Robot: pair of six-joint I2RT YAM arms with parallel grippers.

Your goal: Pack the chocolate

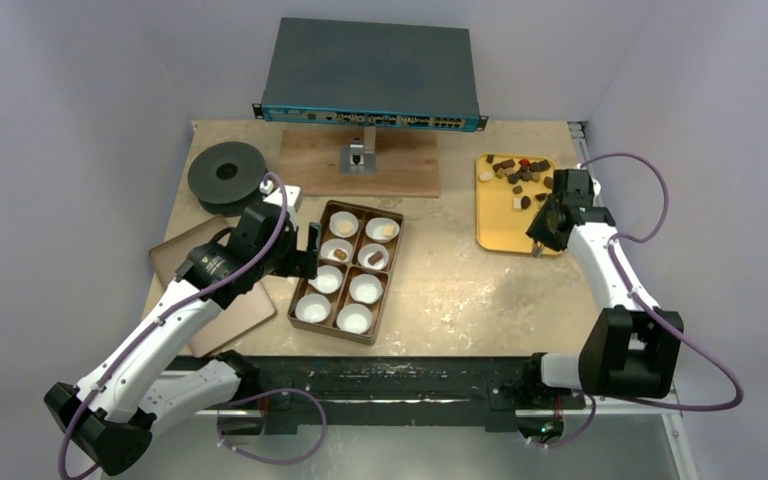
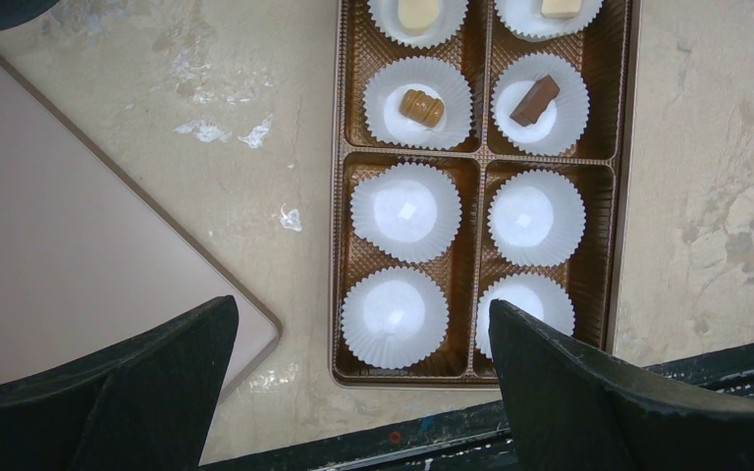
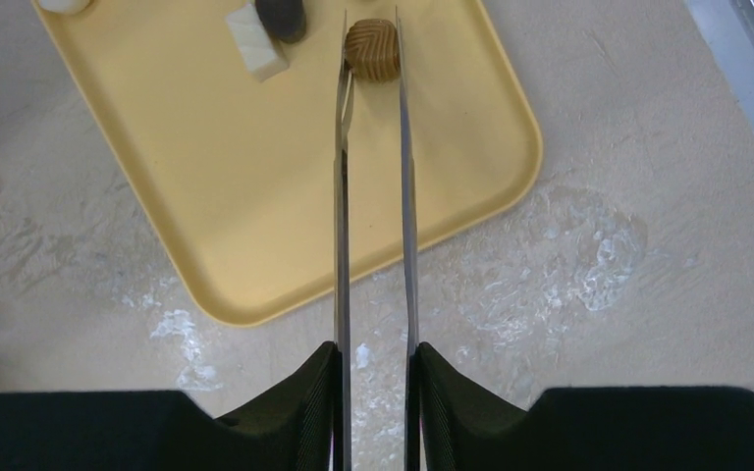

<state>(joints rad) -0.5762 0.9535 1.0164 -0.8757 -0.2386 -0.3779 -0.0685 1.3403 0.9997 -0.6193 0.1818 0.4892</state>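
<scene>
Right hand (image 3: pixel 375 368) is squeezing metal tweezers (image 3: pixel 404 196); their tips are touching both sides of a tan round chocolate (image 3: pixel 371 49) on the yellow tray (image 3: pixel 236 177), 2 o'clock on the tabletop (image 3: pixel 628 196). Left hand (image 2: pixel 361 312) is hovering, spread wide, over the 9 o'clock edge of the box (image 2: pixel 338 245).

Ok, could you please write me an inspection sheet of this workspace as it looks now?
Surface: beige table, worn, with white scuffs.
Job's things: chocolates lie on the yellow tray; the brown box holds eight paper cups, the four far ones filled, the four near ones empty.
Clutter: black spool, tan flat lid, wooden board.
Grippers: left gripper open above the box's left edge; right gripper holds metal tweezers, their tips either side of a tan chocolate on the tray; whether they pinch it cannot be told.
Cables: purple cables loop along both arms.
Surroundings: network switch at the back; plain pale walls.
</scene>
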